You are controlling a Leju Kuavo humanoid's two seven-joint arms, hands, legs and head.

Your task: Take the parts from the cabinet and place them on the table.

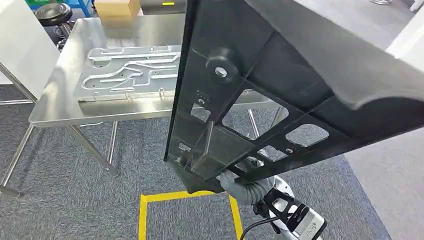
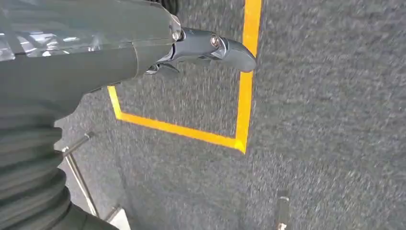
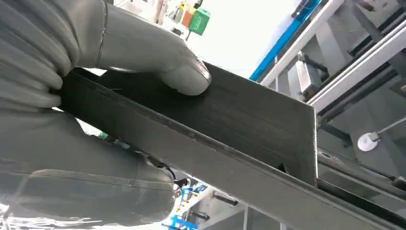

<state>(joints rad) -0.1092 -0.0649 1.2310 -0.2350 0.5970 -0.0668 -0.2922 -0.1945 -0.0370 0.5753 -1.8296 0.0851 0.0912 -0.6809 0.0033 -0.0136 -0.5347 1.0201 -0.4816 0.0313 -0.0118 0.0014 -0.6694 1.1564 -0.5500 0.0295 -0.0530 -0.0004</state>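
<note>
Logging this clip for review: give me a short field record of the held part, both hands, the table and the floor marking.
Held part: large black ribbed panel, tilted, carried above the floor
Right hand: right hand grips the panel's lower edge, thumb pressed on its face
Left hand: left hand holds nothing, over the carpet
Table: steel table ahead, bearing a silver grooved plate
Floor: yellow tape square on grey carpet

Black ribbed part [image 1: 280, 90], silver steel table [image 1: 65, 95], grey carpet [image 1: 75, 200], yellow floor tape [image 1: 145, 215]
</note>
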